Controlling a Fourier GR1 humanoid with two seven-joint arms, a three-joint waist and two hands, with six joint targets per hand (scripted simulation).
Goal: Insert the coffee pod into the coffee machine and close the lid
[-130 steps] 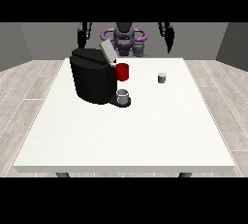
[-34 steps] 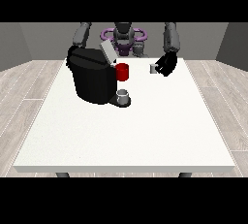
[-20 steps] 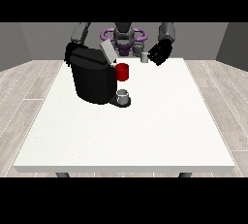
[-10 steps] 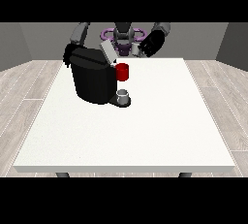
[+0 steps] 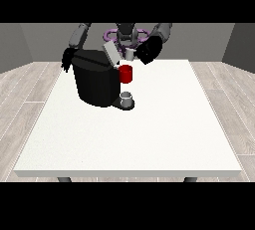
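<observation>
Coffee pod (image 5: 130,54) is held up off the surface in the curled hand at the view's right (image 5: 148,51), just beside the coffee machine's (image 5: 97,78) raised lid (image 5: 111,54). Risk, as I judge it: pod goes in tilted or catches the lid edge and misses the slot. Hand at the view's left (image 5: 66,58) sits at the machine's far side; can't tell its fingers.

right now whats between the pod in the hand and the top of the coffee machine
In the front view the coffee pod held by the hand at the view's right sits just beside the raised grey lid, which stands between it and the coffee machine.
</observation>
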